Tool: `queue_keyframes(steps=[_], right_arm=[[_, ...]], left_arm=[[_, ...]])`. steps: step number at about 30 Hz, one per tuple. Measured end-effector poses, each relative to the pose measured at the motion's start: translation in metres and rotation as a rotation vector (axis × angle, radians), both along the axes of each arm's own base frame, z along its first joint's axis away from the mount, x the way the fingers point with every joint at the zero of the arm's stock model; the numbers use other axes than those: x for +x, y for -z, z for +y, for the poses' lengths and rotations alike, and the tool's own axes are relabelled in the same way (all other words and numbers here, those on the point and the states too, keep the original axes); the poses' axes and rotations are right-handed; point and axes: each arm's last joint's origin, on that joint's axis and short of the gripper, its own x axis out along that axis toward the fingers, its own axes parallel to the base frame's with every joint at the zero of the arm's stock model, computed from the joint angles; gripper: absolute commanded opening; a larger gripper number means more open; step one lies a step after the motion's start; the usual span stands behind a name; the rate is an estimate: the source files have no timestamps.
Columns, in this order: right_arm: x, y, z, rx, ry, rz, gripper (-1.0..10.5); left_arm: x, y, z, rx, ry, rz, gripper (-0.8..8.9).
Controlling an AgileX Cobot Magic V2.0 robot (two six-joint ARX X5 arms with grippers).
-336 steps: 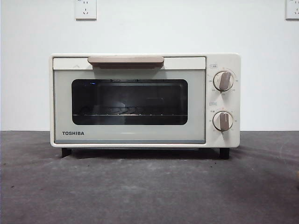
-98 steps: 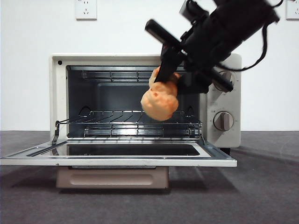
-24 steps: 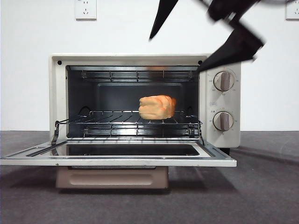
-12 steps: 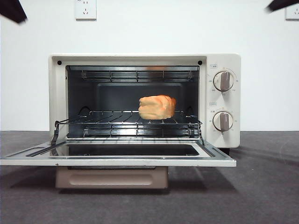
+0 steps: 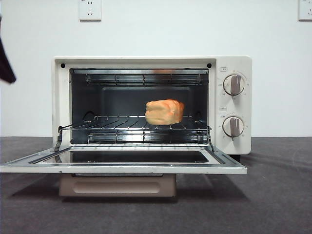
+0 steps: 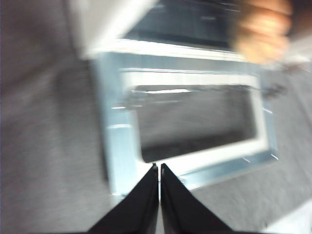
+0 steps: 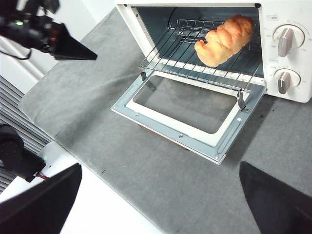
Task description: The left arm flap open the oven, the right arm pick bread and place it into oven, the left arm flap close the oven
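- The left claw [image 6: 159, 168] hangs over the outer edge of the lowered door [image 6: 195, 122], jaws pressed together to a single point and holding nothing. I judge that wedge shape suits the job ahead: getting under the door's lip and flipping it up. In the front view this arm shows only as a dark tip at the left edge [image 5: 6, 66], high beside the oven [image 5: 151, 105].
- The door [image 5: 124, 163] lies flat and fully open in front of the oven, its handle [image 5: 117, 185] hanging beneath — so the mouth is clear and the rack [image 5: 134, 127] is easy to reach.
- The bread [image 5: 164, 111] sits on the rack inside the oven, right of the middle and towards the knobs [image 5: 233, 105], touching nothing but the wire. It looks settled, so the placing step seems done and only the closing is left.
- The right claw [image 7: 161, 200] is drawn well back above the worktop [image 7: 146, 161], jaws spread wide and empty, well apart from oven and bread — out of the way of the door's swing, as I read it.
- The worktop is a dark grey, felt-like mat, which should keep the oven's feet from sliding when the door is pushed. Its near edge gives way to a white surface in the right wrist view.
- Behind stands a plain white wall [image 5: 156, 29] with a socket [image 5: 89, 9] high on the left and another at the top right corner.
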Motion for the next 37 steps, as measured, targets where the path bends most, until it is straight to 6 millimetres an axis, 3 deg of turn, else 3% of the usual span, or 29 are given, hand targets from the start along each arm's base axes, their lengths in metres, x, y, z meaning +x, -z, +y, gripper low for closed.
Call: queue_keyframes(steps=[6,18,37], right_arm=[[-0.006,0.001,-0.004,0.006,-0.007,-0.001,5.0],[-0.006,0.0,-0.004,0.012,-0.025,-0.002,5.0],[-0.006,-0.005,-0.004,0.04,-0.025,-0.036,5.0]], left_arm=[[0.01,0.029,0.002,-0.016,-0.019,0.096,0.09],[-0.01,0.095,0.004,-0.019,-0.098,0.248,0.09],[0.001,0.123,-0.006,-0.094,-0.062,0.368,0.09]])
